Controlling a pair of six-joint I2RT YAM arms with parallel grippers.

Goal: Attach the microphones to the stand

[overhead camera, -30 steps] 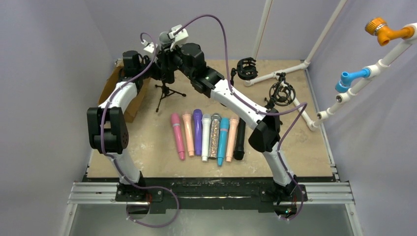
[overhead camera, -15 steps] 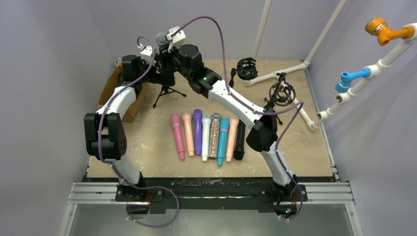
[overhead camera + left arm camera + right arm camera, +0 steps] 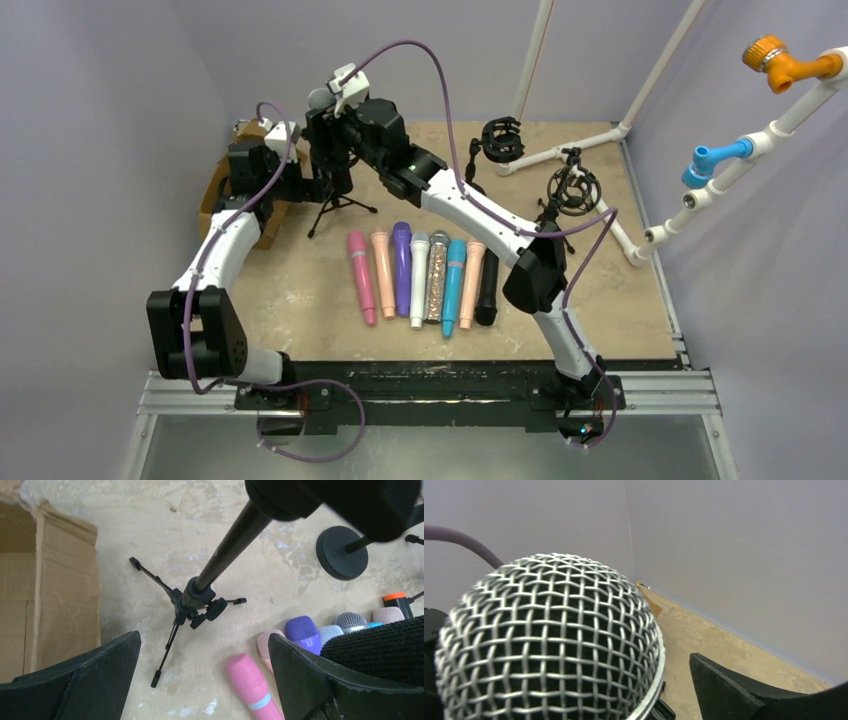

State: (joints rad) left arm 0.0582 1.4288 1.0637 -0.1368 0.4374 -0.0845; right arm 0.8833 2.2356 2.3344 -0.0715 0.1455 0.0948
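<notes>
Left hand [image 3: 203,645] gapes wide, empty, the tripod stand [image 3: 197,592] below between its fingers. Right hand [image 3: 338,100] sits at the silver-grilled microphone [image 3: 549,640]; its grip I cannot tell.

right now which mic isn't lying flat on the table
The silver-grille microphone upright over the tripod stand; the eight other microphones lie flat side by side.

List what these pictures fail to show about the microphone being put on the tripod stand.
- Top external: the right pincer covers where the microphone meets the tripod stand; seating unknown.
- Right wrist: the grille head fills the frame, hiding the body and one finger; grip unclear.
- Left wrist: the stand's top is blurred and cut by the upper edge.
- Left wrist: the open left pincer hides most of the row of microphones.
</notes>
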